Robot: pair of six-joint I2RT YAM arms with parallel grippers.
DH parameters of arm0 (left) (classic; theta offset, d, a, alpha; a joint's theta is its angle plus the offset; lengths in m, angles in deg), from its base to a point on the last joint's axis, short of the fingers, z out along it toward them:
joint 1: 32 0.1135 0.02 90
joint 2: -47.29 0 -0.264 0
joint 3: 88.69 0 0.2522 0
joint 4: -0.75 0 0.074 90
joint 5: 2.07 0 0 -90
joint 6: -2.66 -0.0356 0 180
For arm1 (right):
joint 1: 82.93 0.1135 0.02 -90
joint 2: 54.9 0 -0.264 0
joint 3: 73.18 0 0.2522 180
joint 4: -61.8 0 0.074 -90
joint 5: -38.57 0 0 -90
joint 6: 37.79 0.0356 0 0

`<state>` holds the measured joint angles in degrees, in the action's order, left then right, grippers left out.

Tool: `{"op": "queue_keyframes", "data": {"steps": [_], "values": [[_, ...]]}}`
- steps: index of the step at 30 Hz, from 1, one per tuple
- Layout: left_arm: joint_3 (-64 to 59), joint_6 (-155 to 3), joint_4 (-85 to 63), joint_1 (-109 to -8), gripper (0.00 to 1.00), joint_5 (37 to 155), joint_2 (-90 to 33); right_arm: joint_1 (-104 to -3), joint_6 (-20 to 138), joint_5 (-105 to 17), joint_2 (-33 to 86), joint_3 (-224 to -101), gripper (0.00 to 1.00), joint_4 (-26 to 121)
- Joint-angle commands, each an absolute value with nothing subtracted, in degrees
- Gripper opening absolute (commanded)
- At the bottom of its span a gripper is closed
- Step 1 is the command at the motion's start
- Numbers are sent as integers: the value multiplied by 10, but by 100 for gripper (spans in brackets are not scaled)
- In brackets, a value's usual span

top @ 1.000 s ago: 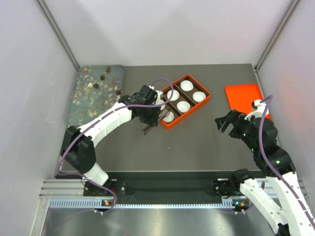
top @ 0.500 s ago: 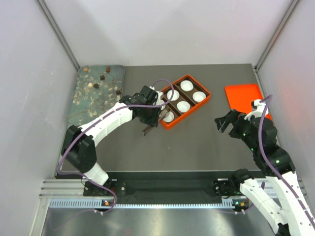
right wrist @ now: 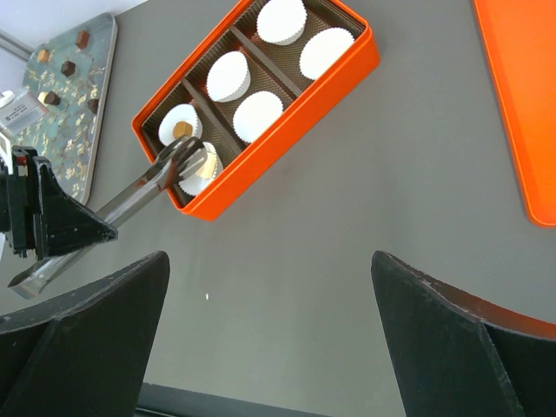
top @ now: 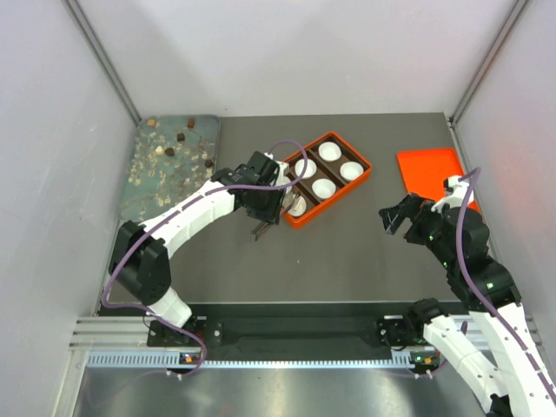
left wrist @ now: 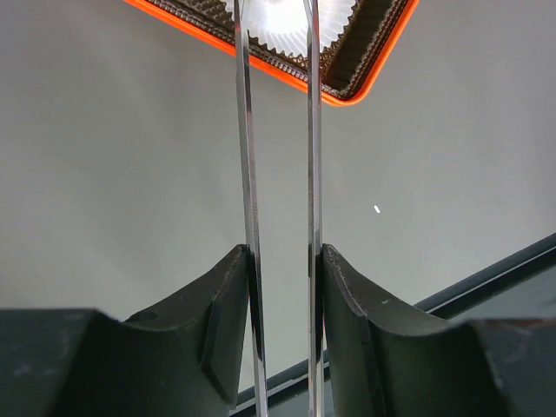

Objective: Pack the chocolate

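Note:
My left gripper (left wrist: 282,256) is shut on thin metal tongs (left wrist: 248,130), whose two arms stand slightly apart. The tongs (right wrist: 143,191) reach over the near-left corner of the orange box (right wrist: 287,113), their tips at a white paper cup where a tan chocolate (right wrist: 204,165) shows. I cannot tell whether the tips still touch it. Another tan chocolate (right wrist: 182,129) sits in the neighbouring cup. More chocolate pieces (top: 181,136) lie on the speckled tray (top: 148,187) at the back left. My right gripper (right wrist: 269,261) hangs open and empty above the table at the right.
The orange box (top: 356,180) holds several white paper cups (top: 328,151) in brown dividers. A flat orange lid (top: 434,174) lies at the right by the wall. Grey walls enclose the table on three sides.
The left gripper with the tongs has barely shifted by the box's near corner. The right arm has not moved.

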<state>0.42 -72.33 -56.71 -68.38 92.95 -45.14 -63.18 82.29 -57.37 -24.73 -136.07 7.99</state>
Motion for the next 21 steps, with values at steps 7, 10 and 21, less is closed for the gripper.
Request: {"op": "queue_keyframes", "data": {"steps": [7, 10, 21], "values": [[55, -719, -591, -686, 42, 911, -423, -626, 825, -576, -245, -1373, 100, 90], [72, -713, -596, -685, 43, 912, -410, -626, 826, -575, -248, -1372, 100, 90], [168, -713, -612, -647, 45, 810, -424, -626, 830, -568, -257, -1364, 100, 95]]}}
